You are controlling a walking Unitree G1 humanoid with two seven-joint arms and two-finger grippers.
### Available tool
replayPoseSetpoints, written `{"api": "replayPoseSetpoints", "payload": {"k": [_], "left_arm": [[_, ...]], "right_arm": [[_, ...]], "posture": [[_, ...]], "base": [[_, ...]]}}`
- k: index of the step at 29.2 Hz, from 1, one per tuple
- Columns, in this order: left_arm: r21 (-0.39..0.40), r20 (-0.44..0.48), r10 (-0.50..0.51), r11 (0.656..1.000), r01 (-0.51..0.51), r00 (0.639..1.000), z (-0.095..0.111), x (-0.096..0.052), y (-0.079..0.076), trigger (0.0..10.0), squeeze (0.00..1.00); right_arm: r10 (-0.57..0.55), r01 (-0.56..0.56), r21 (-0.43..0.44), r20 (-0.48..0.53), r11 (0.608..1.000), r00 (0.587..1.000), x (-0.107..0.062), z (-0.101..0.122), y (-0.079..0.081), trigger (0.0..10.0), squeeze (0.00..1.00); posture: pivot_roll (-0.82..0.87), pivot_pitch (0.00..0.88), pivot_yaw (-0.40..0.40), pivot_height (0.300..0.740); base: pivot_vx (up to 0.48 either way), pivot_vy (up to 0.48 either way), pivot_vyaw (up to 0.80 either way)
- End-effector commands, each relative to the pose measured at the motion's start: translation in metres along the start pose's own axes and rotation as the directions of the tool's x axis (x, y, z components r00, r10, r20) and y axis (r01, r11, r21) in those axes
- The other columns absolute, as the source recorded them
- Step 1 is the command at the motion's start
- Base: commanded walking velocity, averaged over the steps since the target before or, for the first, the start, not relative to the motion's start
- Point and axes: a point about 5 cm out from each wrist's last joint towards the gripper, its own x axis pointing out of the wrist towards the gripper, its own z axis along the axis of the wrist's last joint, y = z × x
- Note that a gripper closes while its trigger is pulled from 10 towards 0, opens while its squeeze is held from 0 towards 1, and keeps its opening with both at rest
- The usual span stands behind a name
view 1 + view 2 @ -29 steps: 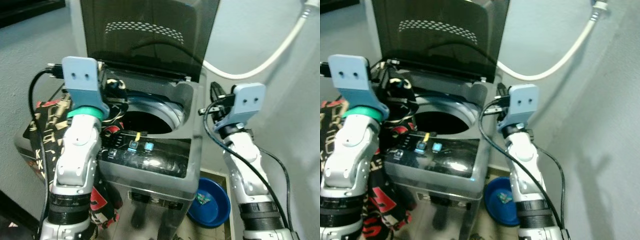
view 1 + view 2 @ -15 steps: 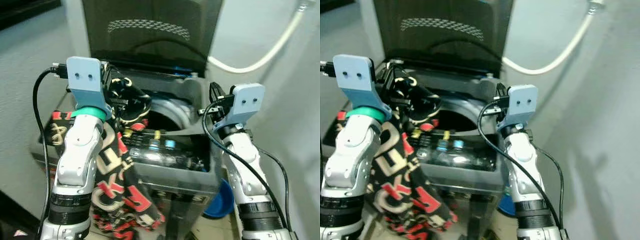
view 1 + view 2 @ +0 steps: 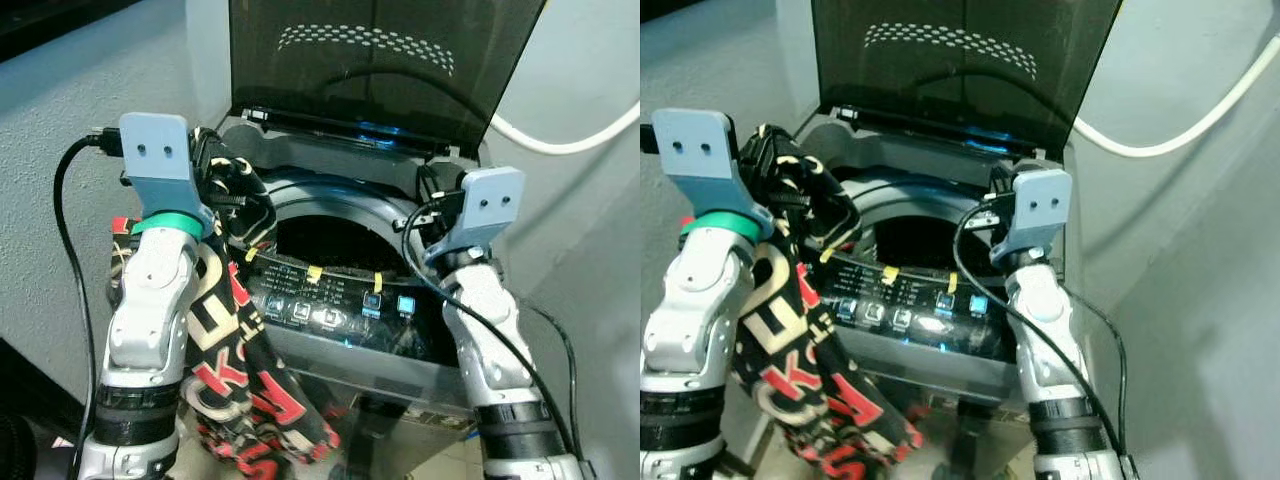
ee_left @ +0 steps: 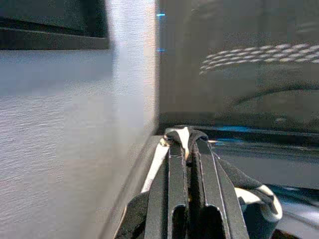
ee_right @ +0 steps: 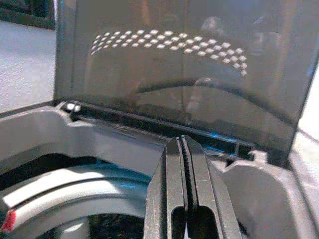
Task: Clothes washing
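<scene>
Cloth point(image 3: 235, 370), black with red and cream letters, hung down the front left side of the washing machine point(image 3: 400, 355). The left tool point(image 4: 188, 144) was pinched shut on its top, beside the drum hole point(image 3: 335, 243). The right tool point(image 5: 182, 149) was shut, holding nothing, over the machine's right rim. Behind stood the open lid point(image 3: 380, 70).

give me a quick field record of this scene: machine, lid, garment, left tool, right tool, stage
machine: top-loading washing machine, control panel lit, drum dark inside
lid: tinted lid raised upright at the back
garment: black, red and cream printed garment, hanging down the machine's left front
left tool: left tool shut on the garment's top, by the left rim of the opening
right tool: right tool shut, holding nothing, above the right rim
stage: garment not yet in the drum
</scene>
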Motion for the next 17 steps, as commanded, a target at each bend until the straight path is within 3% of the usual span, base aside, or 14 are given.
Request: {"api": "replayPoseSetpoints", "payload": {"k": [1, 14, 17], "left_arm": [[0.028, -0.009, 0.003, 1.000, -0.002, 1.000, -0.0011, 0.0014, 0.0020, 10.0, 0.00], [0.030, -0.020, -0.008, 1.000, 0.009, 1.000, -0.0023, 0.0017, 0.0007, 10.0, 0.00], [0.062, 0.002, -0.059, 0.996, 0.059, 0.998, 0.0012, 0.0041, -0.0008, 10.0, 0.00]], "right_arm": [[-0.005, 0.005, 0.007, 0.001, 1.000, 1.000, -0.0010, -0.0008, 0.0015, 10.0, 0.00], [-0.009, 0.009, 0.007, 0.001, 1.000, 1.000, -0.0016, -0.0013, 0.0014, 10.0, 0.00], [-0.007, 0.008, -0.019, 0.012, 1.000, 1.000, -0.0013, 0.0006, 0.0008, 10.0, 0.00]], "posture": [[0.11, 0.000, 0.013, 0.740], [0.12, 0.000, 0.015, 0.740], [0.11, 0.000, 0.014, 0.740]], "base": [[0.000, 0.000, 0.00], [0.000, 0.000, 0.00], [0.000, 0.000, 0.00]]}}
